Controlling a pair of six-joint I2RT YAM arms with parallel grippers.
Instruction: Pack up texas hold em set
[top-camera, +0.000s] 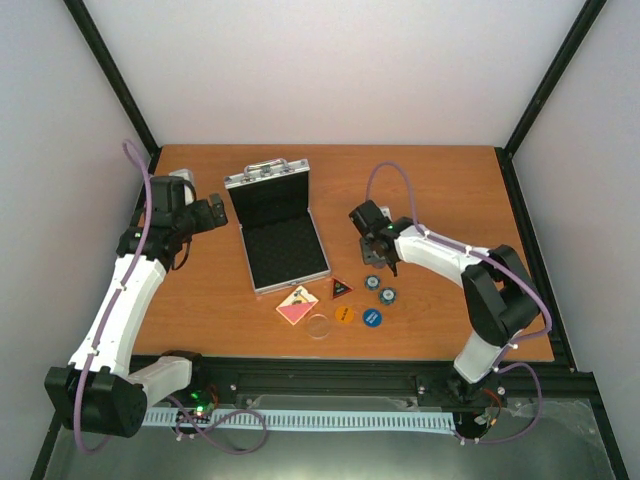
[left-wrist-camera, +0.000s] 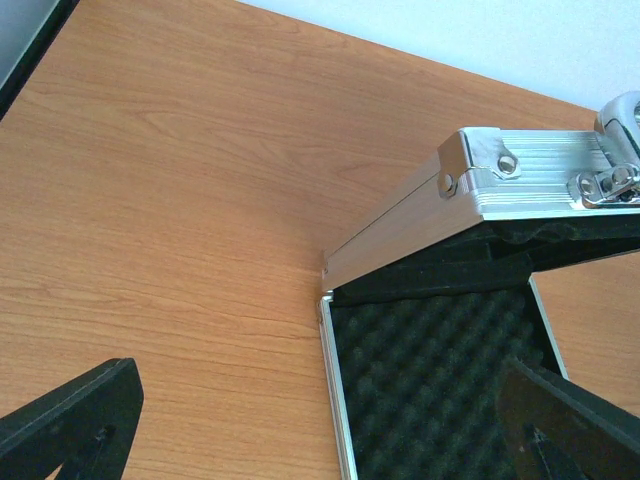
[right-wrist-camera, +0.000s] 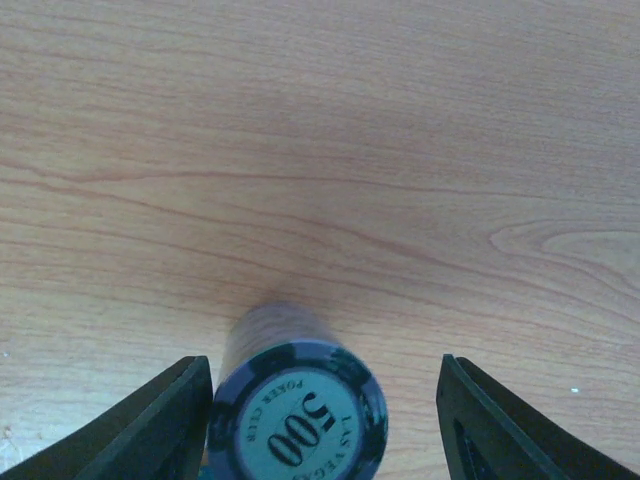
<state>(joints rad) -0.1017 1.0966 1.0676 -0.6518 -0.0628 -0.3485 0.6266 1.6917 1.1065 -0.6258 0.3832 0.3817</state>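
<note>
Two chips (top-camera: 372, 283), three discs (top-camera: 343, 315), one triangle (top-camera: 341, 289), one case (top-camera: 277, 225)

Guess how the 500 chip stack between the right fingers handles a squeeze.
Looks rigid but unbonded: the chip stack may shear or topple if the right gripper closes off-centre, as one finger sits nearer. Smooth round rim probably slips.
</note>
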